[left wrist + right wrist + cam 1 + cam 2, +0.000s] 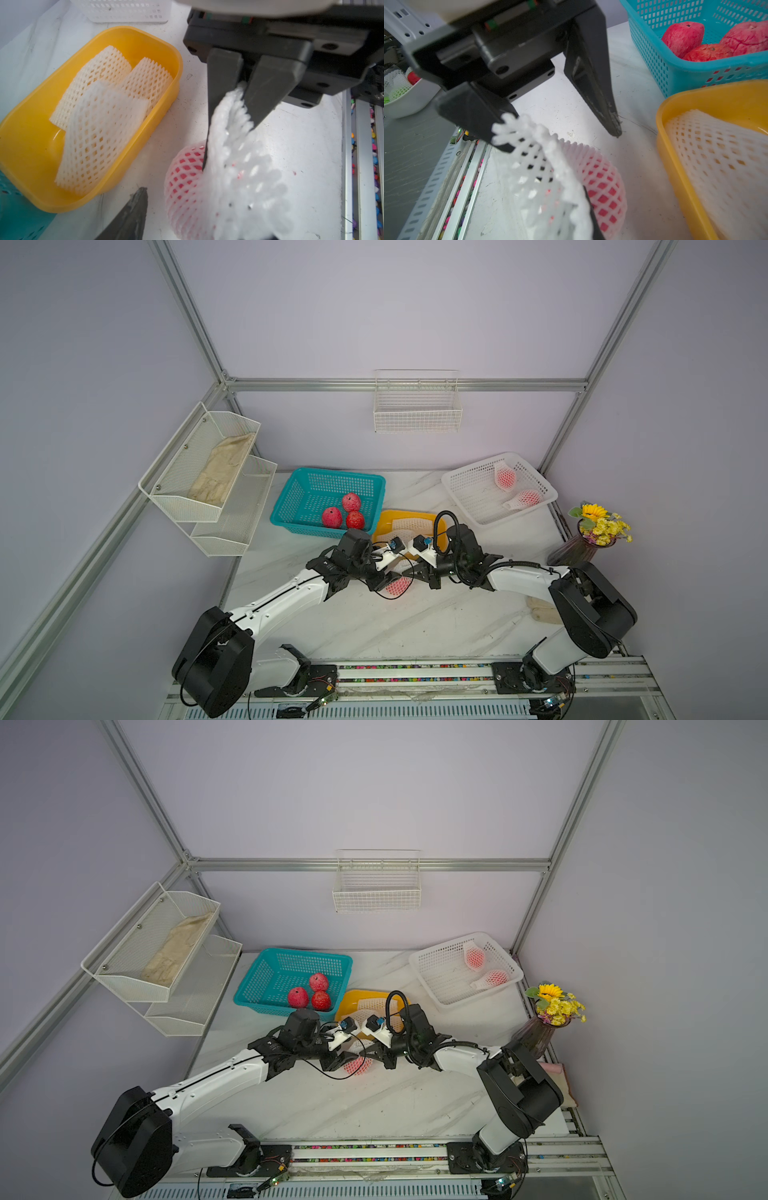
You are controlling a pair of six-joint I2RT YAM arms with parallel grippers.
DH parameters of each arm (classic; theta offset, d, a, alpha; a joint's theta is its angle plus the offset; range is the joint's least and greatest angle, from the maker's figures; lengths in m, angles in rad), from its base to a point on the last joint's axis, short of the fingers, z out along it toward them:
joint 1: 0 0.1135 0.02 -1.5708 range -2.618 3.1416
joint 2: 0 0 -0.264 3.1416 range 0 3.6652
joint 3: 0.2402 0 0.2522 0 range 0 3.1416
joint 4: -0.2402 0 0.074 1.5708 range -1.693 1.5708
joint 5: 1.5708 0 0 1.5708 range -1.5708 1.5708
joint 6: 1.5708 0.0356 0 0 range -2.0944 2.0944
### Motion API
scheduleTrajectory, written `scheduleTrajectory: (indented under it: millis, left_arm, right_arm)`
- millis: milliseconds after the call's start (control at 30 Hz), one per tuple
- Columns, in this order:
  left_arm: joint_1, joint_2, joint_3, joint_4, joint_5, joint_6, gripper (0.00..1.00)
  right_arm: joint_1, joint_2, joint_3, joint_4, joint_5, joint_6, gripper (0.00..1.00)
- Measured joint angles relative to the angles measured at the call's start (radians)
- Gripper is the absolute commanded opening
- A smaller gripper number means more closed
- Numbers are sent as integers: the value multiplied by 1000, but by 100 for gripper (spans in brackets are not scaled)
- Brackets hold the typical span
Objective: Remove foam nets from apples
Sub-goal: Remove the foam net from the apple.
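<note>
Foam net (239, 166) rim pinched in right pincer (409, 572), near yellow tub (20, 166).

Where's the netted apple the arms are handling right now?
In a top view the netted apple sits on the table between the left gripper and the right gripper, which pinches its net, robot-side of the yellow tub.

A yellow tub (409, 512) stands just beyond the left gripper (386, 581), close beside a teal basket (291, 489). Beyond the right gripper (409, 571), farther to its right, are a white lattice basket (461, 489) and a flower vase (575, 551).
</note>
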Motion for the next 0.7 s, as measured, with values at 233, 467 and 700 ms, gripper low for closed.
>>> scheduleTrajectory:
  millis: [233,467,700]
  left_arm:
    - [9,82,19,-10,71,33,27]
    - [11,101,36,2,117,40,9]
    - [11,98,34,30,127,23,2]
  right_arm:
    - [-13,18,2,-54,29,7,2]
    - [-16,18,2,-47,39,19,3]
    - [-15,-2,2,-47,79,21,49]
